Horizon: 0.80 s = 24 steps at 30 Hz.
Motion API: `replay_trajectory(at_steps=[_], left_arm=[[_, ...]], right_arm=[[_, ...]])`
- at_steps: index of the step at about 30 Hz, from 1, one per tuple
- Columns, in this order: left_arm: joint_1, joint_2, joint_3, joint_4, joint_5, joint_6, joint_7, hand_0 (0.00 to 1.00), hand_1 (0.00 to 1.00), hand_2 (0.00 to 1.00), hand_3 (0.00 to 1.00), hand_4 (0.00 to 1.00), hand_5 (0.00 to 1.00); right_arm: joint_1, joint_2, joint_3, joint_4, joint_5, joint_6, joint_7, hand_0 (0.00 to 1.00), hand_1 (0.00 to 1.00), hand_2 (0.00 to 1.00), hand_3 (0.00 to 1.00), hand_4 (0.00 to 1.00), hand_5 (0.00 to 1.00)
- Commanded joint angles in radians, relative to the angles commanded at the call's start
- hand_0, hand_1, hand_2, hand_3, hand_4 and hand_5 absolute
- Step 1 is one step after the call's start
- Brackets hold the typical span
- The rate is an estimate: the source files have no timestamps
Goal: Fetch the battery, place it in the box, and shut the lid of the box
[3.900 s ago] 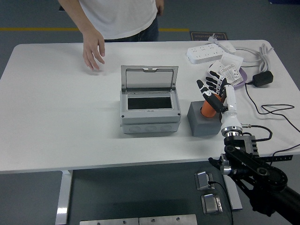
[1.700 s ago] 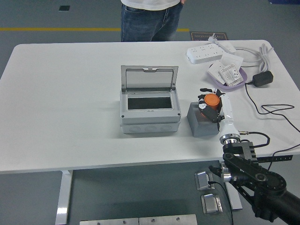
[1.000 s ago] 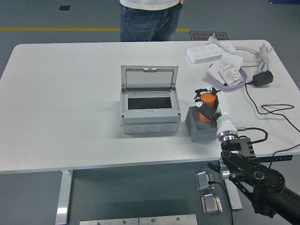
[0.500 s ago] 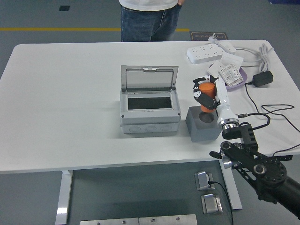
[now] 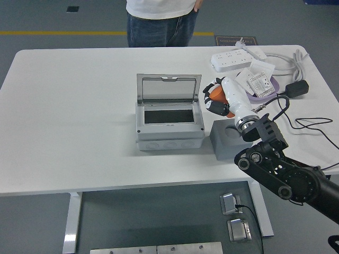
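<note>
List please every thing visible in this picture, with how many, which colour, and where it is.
Table: one, white, fills the view.
Box: one, grey, table centre, lid upright, open.
Battery: one, orange, in the right hand, right of the box.
Holder block: one, grey, right of the box.
Power strip: one, white, far right.
Tray: one, purple, far right.
Adapter: one, black, right edge.
Person: one, standing beyond the far edge.
Right hand: one, black-and-white, grasping the battery.
</note>
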Motion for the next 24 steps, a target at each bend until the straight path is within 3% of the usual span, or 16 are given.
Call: replay_trajectory(at_steps=[4, 9, 24], left_arm=[[-0.002, 0.004, -0.001, 0.0, 0.0, -0.002, 0.0, 0.633, 0.708, 0.633, 0.601, 0.611, 0.492], [-0.002, 0.007, -0.001, 0.0, 0.0, -0.004, 0.001, 0.633, 0.709, 0.633, 0.601, 0.612, 0.49], [-0.007, 0.014, -0.008, 0.0, 0.01, -0.008, 0.007, 0.634, 0.708, 0.632, 0.601, 0.61, 0.487]], right_arm=[[0.041, 0.019, -0.067, -0.012, -0.105, 0.066, -0.107, 0.121, 0.232, 0.238, 0.245, 0.002, 0.002], [0.074, 0.052, -0.12, -0.034, -0.16, 0.091, -0.191, 0.125, 0.231, 0.238, 0.245, 0.002, 0.002], [0.225, 0.185, -0.26, -0.158, -0.125, 0.128, -0.223, 0.127, 0.231, 0.239, 0.245, 0.002, 0.002]])
